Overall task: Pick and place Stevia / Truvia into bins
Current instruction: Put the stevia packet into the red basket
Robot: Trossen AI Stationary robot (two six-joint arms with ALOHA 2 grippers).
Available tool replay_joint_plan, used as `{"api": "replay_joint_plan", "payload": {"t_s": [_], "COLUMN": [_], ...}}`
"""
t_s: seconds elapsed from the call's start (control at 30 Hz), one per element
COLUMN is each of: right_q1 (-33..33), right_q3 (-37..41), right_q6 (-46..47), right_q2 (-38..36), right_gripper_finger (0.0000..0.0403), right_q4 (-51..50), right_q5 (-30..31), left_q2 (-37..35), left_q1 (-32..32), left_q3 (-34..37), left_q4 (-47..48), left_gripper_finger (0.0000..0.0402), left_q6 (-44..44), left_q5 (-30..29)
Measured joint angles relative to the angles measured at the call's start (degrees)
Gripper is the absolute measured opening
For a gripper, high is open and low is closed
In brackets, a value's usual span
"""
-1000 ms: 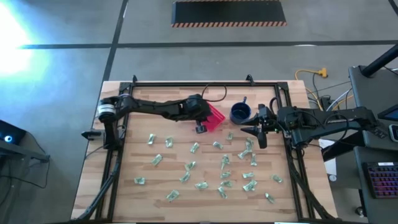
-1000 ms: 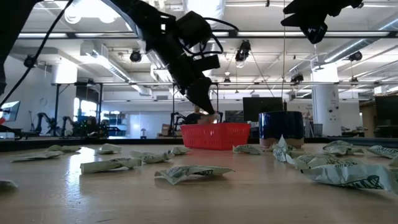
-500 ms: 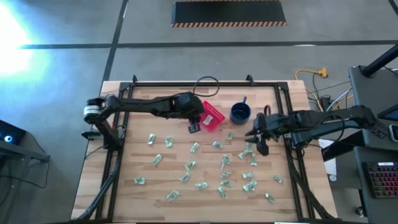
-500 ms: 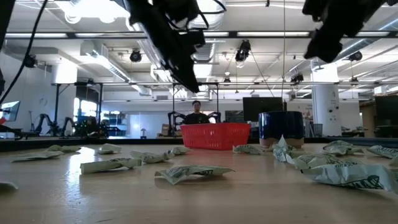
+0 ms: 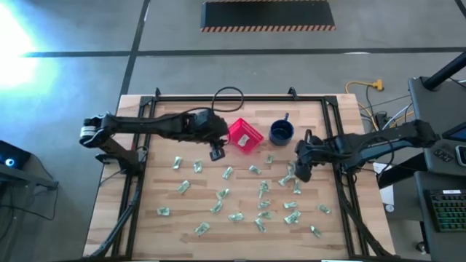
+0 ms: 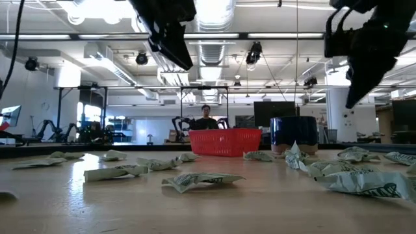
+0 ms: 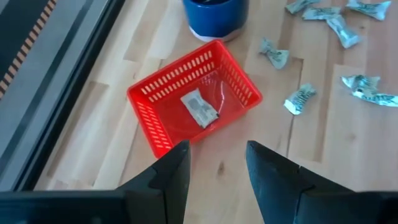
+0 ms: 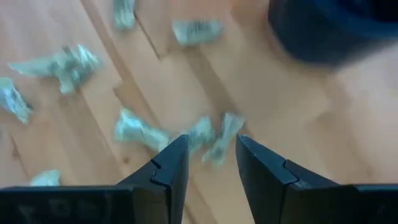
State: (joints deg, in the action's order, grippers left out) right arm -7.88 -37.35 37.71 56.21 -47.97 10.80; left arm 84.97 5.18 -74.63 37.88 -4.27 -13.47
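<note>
Many pale green and white Stevia sachets (image 5: 247, 196) lie scattered over the wooden table. One sachet (image 7: 199, 109) lies flat on the floor of the red basket (image 5: 245, 135). My left gripper (image 5: 216, 153) hangs open above the table, just left of and nearer than the basket, holding nothing. My right gripper (image 5: 302, 171) is open above a small cluster of sachets (image 8: 208, 140), nearer than the blue mug (image 5: 281, 132). Its fingers stand clear of them.
The blue mug (image 6: 294, 134) stands just right of the basket (image 6: 225, 142) at the far middle. A black frame (image 5: 240, 98) rims the table. Sachets crowd the middle and right. The left part of the wood (image 5: 156, 182) holds few.
My left gripper has risen from low over the basket and drawn back toward the table's left edge. My right gripper has come down and toward the near edge, from beside the mug to above the sachets.
</note>
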Motion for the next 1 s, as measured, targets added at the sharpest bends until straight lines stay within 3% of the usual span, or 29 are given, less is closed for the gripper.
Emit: {"api": "replay_joint_plan", "payload": {"t_s": [0.27, 0.47, 1.0], "right_q1": [0.0, 0.0, 0.0], "right_q3": [3.6, 6.5, 9.3], "right_q6": [8.7, 9.4, 14.0], "right_q2": [3.7, 6.0, 9.2], "right_gripper_finger": [0.0123, 0.0123, 0.0137], "right_q4": [2.0, 9.6, 11.5], "right_q5": [-2.1, -2.2, -1.6], "left_q2": [0.2, 0.2, 0.2], "left_q1": [-1.6, -1.7, -1.7], "left_q3": [0.0, 0.1, 0.1], "left_q4": [0.1, 0.1, 0.0], "left_gripper_finger": [0.0141, 0.0141, 0.0141], "left_q6": [-0.1, 0.0, 0.0], "left_q5": [0.0, 0.0, 0.0]}}
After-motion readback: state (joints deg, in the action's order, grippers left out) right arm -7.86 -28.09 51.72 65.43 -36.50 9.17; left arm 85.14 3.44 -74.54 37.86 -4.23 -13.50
